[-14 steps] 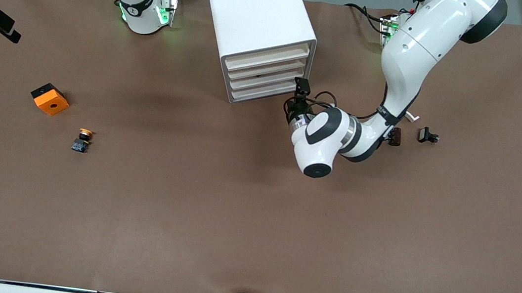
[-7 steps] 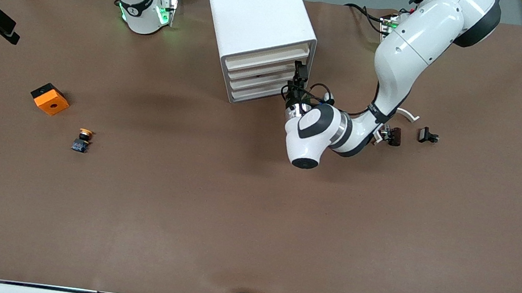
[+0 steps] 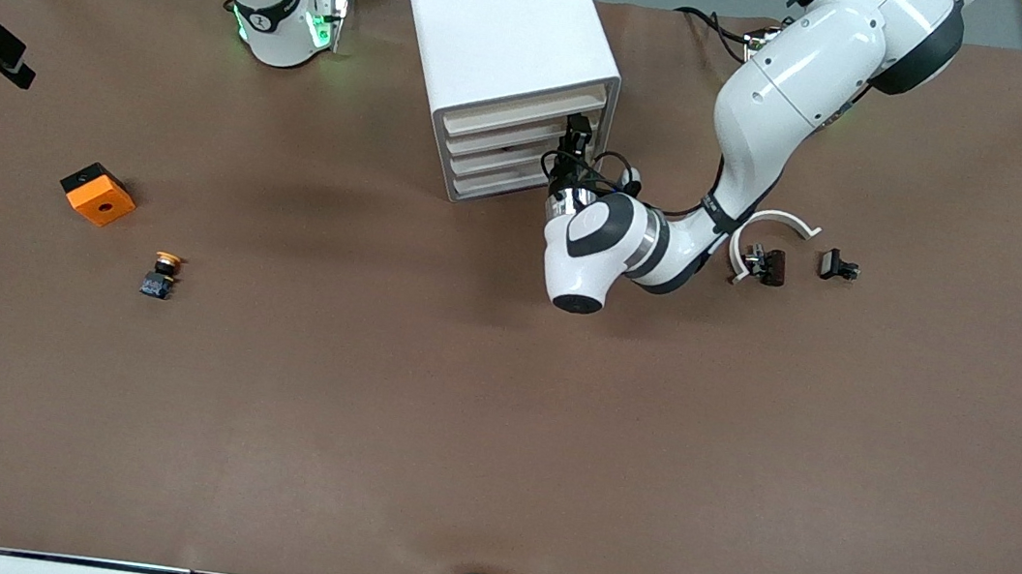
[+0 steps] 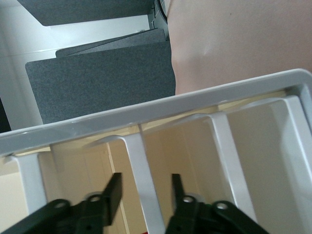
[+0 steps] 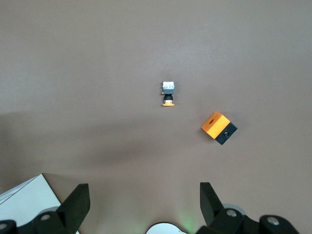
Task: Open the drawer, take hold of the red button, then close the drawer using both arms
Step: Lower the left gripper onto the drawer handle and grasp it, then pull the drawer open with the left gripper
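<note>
Yellow-capped button (image 3: 162, 273): lying on the desk (image 3: 473, 438) nearest the front camera, toward the right arm's end; not the one the task is asking for.
Orange cube (image 3: 97, 193): sitting on the desk a little farther from the camera than the yellow-capped button, close beside it.
Small dark parts: one (image 3: 765, 263) with a white curved piece (image 3: 775, 225) around it, another (image 3: 837, 265) just beside, toward the left arm's end.
Left gripper (image 4: 142, 191): reaching level into the front of the drawer cabinet (image 3: 503, 33); its fingers (image 4: 113, 191) are standing one on each side of a white drawer lip (image 4: 141, 170), part-way closed, with a small gap showing on both sides, so no firm hold yet.
Key relation: the lip is running between the fingers, its long axis crossing the gap they are closing, and the pull, as I judge it, is going straight out from the cabinet front toward the front camera.
Red-capped button: not showing in any view; probably inside a shut drawer.
Nearer arm: the left one is at the cabinet, so opening is falling to it.
Right gripper (image 5: 141, 197): waiting high over the right arm's end, fingers (image 5: 78, 200) spread wide, holding nothing.
Stage: opening just beginning.
</note>
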